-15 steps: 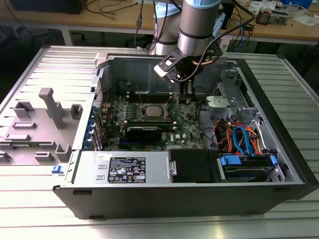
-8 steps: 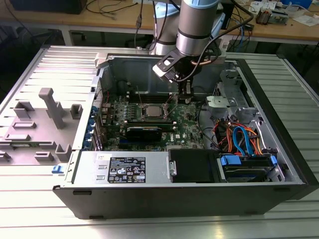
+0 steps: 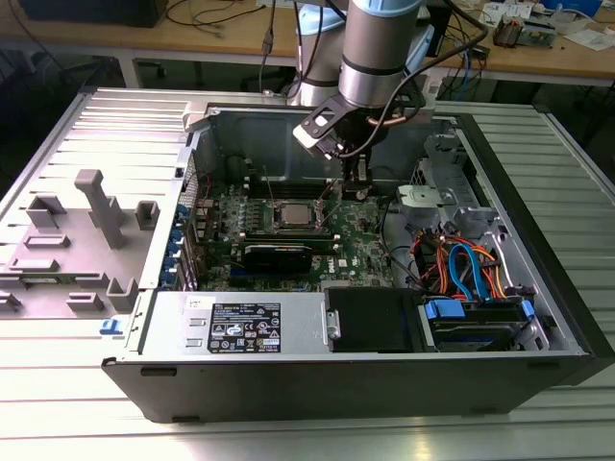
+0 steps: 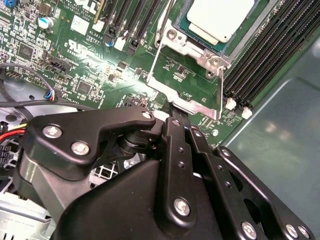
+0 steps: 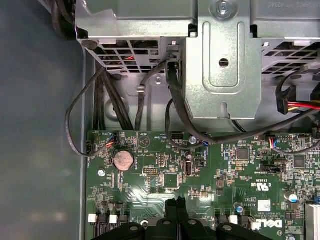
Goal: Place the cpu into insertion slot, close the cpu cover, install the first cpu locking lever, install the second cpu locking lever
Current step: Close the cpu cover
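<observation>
**Ribbed metal table (image 3: 288, 432), open computer case (image 3: 317, 379): chip seated, cover up**

And the cpu (image 4: 220, 17) is down in the insertion slot (image 4: 192, 50). Its silver top shows and it sits flat and square, a little way beyond the fingertips. Between chip and hand, the cpu cover (image 4: 192, 106) is tipped up off the slot. Green board shows through its window, and its free edge is right at the tips of the gripper (image 4: 182, 125).

That gripper is narrow, with the two fingers drawn together and next to no gap in both wrist views. Whether they nip the cover's lip or merely touch it, I cannot tell. In the exterior view the hand (image 3: 356, 187) hangs just to the exterior view's right of the chip (image 3: 291, 213).

By my reading, placing is done and closing the cover is the step in hand. To do it well:

- Carry that free edge over in an arc about the hinge end nearest the chip.
- Keep the push centred so the thin frame doesn't twist.
- Land the frame flat around the chip, never on its top.

Long black memory slots (image 4: 270, 55) flank the slot, and the green motherboard (image 4: 75, 65) spreads beneath the hand, so stray contact is worth avoiding.
</observation>
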Robot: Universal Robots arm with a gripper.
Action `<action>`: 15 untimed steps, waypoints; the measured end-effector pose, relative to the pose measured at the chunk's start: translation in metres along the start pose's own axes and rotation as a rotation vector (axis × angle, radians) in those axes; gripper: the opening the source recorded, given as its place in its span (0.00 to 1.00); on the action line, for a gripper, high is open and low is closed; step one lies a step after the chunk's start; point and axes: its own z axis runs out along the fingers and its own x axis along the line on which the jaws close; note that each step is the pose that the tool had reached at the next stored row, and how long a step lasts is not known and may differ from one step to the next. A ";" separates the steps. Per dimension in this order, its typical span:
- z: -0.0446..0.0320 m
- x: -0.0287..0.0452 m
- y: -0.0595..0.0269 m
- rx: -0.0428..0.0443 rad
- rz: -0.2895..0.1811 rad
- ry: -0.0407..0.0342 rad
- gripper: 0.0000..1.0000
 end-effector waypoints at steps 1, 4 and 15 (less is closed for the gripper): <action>0.0000 0.0000 -0.0003 0.0000 0.000 0.0000 0.11; 0.0000 0.0000 -0.0014 0.0000 0.000 -0.0001 0.11; -0.0001 0.0001 -0.0056 0.0000 0.000 -0.0001 0.11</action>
